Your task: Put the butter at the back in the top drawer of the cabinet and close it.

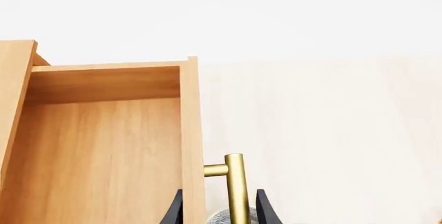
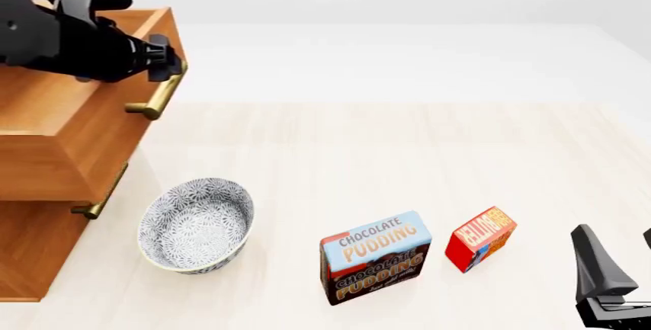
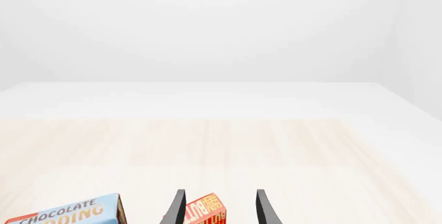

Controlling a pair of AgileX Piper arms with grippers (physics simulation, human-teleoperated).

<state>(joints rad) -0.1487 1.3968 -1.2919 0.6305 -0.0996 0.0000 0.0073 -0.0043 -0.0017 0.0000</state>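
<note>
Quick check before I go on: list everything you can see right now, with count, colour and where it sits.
cabinet: 1, light-brown wood, far left of the table
top drawer: 1, light-brown, pulled out, inside bare
handle: brass bar, between the left fingers
lower handle: brass, below it
bowl: 1, white-blue patterned, beside the cabinet
pudding box: 1, blue-brown, front centre
butter: 1, red, right of the pudding box
table: pale wood
left end effector: black, open around the handle
right end effector: black, open, right of the butter

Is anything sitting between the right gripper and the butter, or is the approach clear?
Nothing visible blocks it. The right gripper is open, and bare table lies between it and the butter. The pudding box stands on the butter's far side from that gripper, apart from it.
</note>
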